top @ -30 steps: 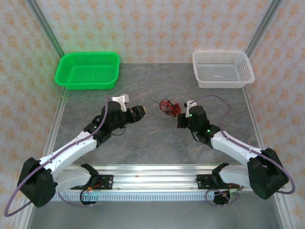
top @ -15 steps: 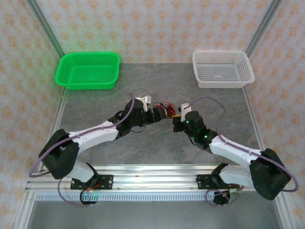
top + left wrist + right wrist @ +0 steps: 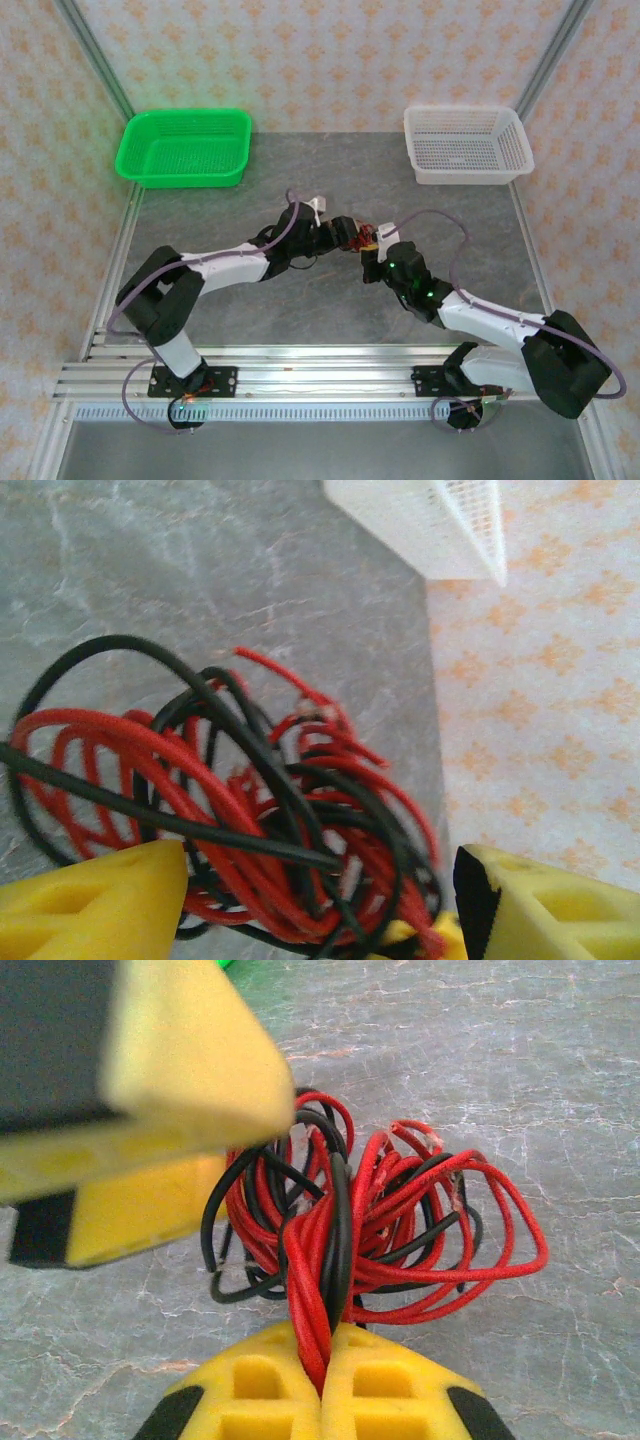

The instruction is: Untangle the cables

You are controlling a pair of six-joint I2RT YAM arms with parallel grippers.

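Since a second ago the left arm has swung in from the 9 o'clock side, and the left gripper (image 3: 345,232) now meets the right gripper (image 3: 372,248) at the cables (image 3: 358,236), which the right one holds up above the table (image 3: 300,300). From above, the green basket (image 3: 185,150) stands at 10 o'clock and the white basket (image 3: 465,145) at 2 o'clock, both well apart from the bundle. Bare tabletop lies open toward 9, 3 and 6 o'clock, and only the two wrists crowd each other.

On the left wrist camera, the left gripper (image 3: 310,900) has its jaws spread wide, a yellow finger on either side of the red and black knot, with nothing pinched yet. The white basket's corner shows at 1 o'clock and the wall (image 3: 540,700) at 3 o'clock.

On the right wrist camera, the right gripper (image 3: 325,1380) is clamped tight on a bunch of red strands and a black one, the loops fanning toward 12 and 3 o'clock. A left finger (image 3: 150,1090) looms at 10 o'clock, just beside the loops.

The step in hand looks like taking the second grip. The next move probably calls for closing on a few loops only, then drawing toward 9 o'clock while the right holds
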